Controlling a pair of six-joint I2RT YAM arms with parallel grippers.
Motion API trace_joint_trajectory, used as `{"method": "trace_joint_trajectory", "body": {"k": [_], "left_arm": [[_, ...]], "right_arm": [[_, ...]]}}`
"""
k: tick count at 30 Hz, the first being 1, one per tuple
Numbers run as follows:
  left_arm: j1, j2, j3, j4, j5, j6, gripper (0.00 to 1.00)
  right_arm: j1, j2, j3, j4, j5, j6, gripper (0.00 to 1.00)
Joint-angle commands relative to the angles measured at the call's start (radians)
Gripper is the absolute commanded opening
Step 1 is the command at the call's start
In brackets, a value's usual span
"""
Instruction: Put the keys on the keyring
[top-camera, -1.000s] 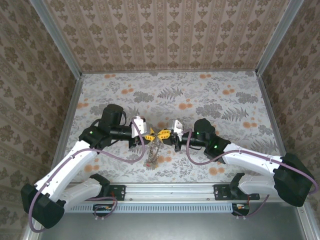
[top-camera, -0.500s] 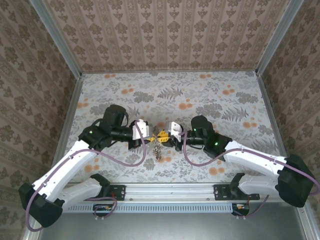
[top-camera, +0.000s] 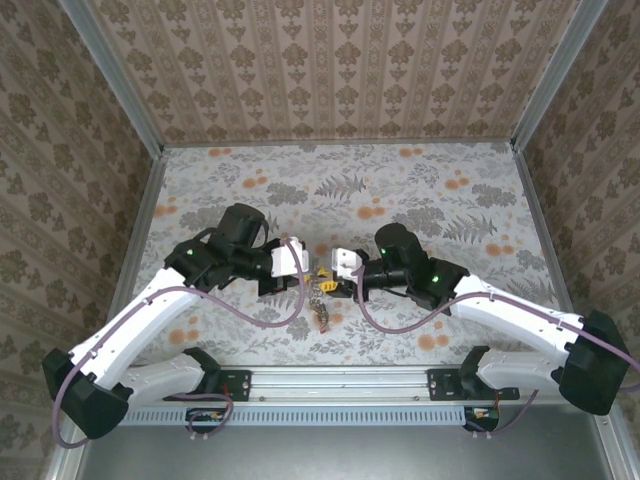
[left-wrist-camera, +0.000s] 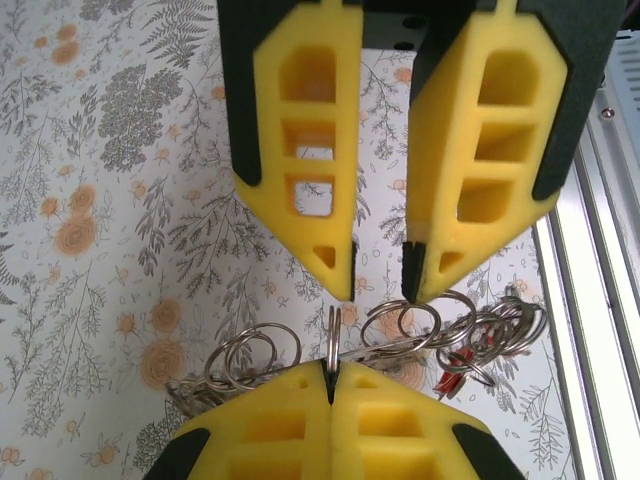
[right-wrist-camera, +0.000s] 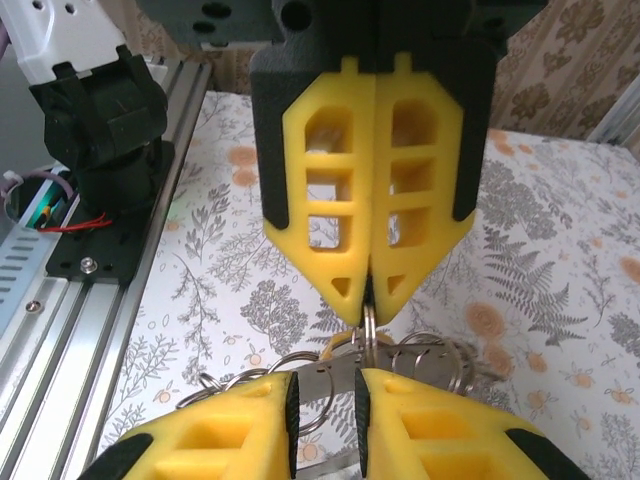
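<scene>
My left gripper is shut on a small split ring that stands on edge. That ring and several others are threaded along a thin metal strip, which may be the keyring seen edge-on. A red tag hangs among the rings at the right. The keys dangle in a bunch below the two grippers. My right gripper is open and faces the left gripper tip to tip, with the strip crossing its gap. From above, the left gripper and the right gripper meet over the table.
An aluminium rail runs along the near edge, with the arm bases on it. A black arm base stands close on the left in the right wrist view. Patterned walls enclose the floral table.
The left gripper has shut on the small ring and the right gripper has opened. The hanging bunch has shifted slightly to the right.
</scene>
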Motion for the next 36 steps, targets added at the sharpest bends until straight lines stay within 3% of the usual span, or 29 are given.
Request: {"method": "trace_joint_trajectory", "body": {"k": [1,10,17,25,36], "left_arm": [[-0.009,0.005,0.05,-0.001,0.036,0.006,0.0],[-0.008,0.007,0.036,0.017,0.061,0.008,0.0],[-0.011,0.012,0.021,0.04,0.072,0.006,0.0],[-0.025,0.037,0.038,0.039,0.073,0.01,0.0],[-0.03,0.046,0.053,0.037,0.073,0.008,0.0]], "right_arm": [[0.007,0.014,0.029,-0.007,0.017,-0.002,0.26],[-0.008,-0.019,-0.024,0.095,0.048,0.054,0.29],[-0.053,-0.057,-0.051,0.07,-0.033,0.031,0.31],[-0.053,0.013,0.001,0.037,-0.133,0.031,0.34],[-0.05,0.054,0.02,0.038,-0.132,0.056,0.19]]}}
